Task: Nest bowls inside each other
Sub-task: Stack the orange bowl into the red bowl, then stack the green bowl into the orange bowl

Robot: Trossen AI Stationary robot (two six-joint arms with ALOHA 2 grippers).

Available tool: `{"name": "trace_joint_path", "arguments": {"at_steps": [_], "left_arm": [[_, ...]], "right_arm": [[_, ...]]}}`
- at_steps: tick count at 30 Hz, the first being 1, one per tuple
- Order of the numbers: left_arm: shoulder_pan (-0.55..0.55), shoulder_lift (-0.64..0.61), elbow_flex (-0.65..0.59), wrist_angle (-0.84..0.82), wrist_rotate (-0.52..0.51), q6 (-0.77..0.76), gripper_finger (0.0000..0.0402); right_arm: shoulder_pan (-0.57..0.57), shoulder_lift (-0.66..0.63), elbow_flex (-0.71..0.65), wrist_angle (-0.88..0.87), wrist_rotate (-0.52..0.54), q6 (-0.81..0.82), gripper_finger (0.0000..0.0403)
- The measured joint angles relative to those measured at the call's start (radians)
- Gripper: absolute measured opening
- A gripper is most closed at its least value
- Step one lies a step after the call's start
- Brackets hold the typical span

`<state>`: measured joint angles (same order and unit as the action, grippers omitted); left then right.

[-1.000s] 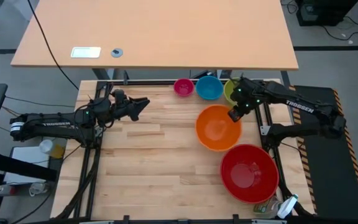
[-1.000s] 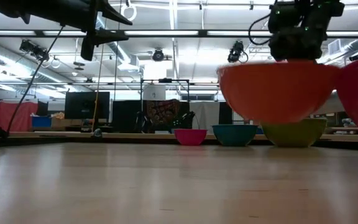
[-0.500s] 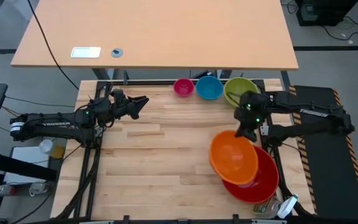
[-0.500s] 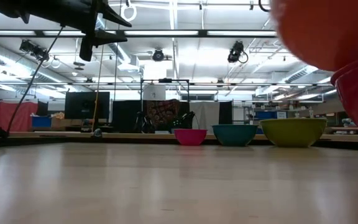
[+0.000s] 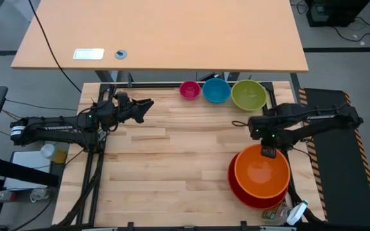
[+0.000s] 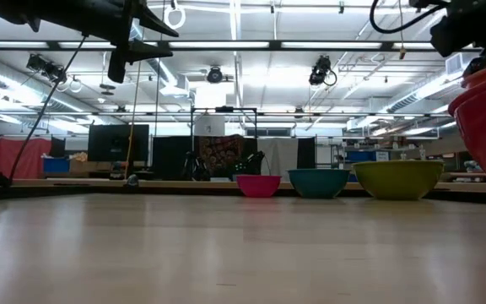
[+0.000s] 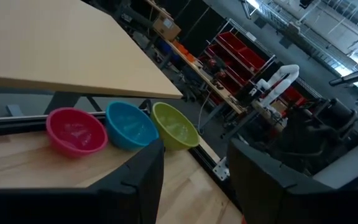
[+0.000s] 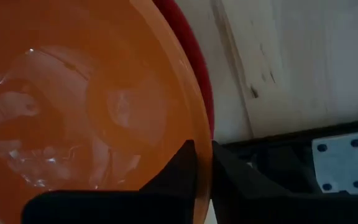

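High view: the orange bowl (image 5: 261, 171) is held over the red bowl (image 5: 244, 194) at the tabletop's (image 5: 166, 173) near right. The right hand (image 5: 269, 151) is at the orange rim. Lime green bowl (image 5: 248, 94), blue bowl (image 5: 216, 90) and magenta pink bowl (image 5: 189, 89) stand in a row at the far edge, not yet nested. The left hand (image 5: 145, 106) waits released, far left.

Low view: the three small bowls line the far edge; one nesting is under way, three remain.

Right wrist view: dark fingers (image 8: 182, 167) pinch the orange bowl's rim, with red showing beneath.

Left wrist view: its fingers stand apart, holding nothing.
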<state>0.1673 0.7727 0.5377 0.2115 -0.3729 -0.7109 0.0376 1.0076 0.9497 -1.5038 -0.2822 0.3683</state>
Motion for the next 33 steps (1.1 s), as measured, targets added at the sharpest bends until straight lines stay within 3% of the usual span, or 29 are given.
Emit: {"name": "trace_joint_path", "arguments": {"at_steps": [5, 11, 18, 22, 26, 31, 33], "left_arm": [[-0.002, 0.0, 0.0, 0.005, 0.042, 0.04, 0.0179], [-0.005, 0.0, 0.0, 0.005, 0.049, 0.046, 0.0179], [-0.005, 0.0, 0.0, 0.005, 0.059, 0.047, 0.0179], [-0.005, 0.0, 0.0, 0.006, 0.064, 0.051, 0.0179], [-0.005, 0.0, 0.0, 0.006, 0.065, 0.052, 0.0179], [-0.005, 0.0, 0.0, 0.006, 0.066, 0.053, 0.0178], [-0.005, 0.0, 0.0, 0.006, 0.066, 0.055, 0.0178]], "right_arm": [[0.028, 0.018, 0.0, 0.045, 0.004, -0.002, 0.0073], [0.033, 0.02, 0.0, 0.081, -0.017, 0.0, 0.0148], [-0.022, 0.02, 0.0, 0.056, -0.139, 0.058, 0.0214], [-0.022, 0.02, 0.0, 0.057, -0.138, 0.071, 0.0227], [-0.052, 0.018, 0.0, -0.033, 0.023, 0.164, 0.0226], [-0.061, 0.013, 0.0, -0.035, -0.135, 0.169, 0.0225], [-0.061, 0.013, 0.0, -0.06, -0.096, 0.182, 0.0225]]}}
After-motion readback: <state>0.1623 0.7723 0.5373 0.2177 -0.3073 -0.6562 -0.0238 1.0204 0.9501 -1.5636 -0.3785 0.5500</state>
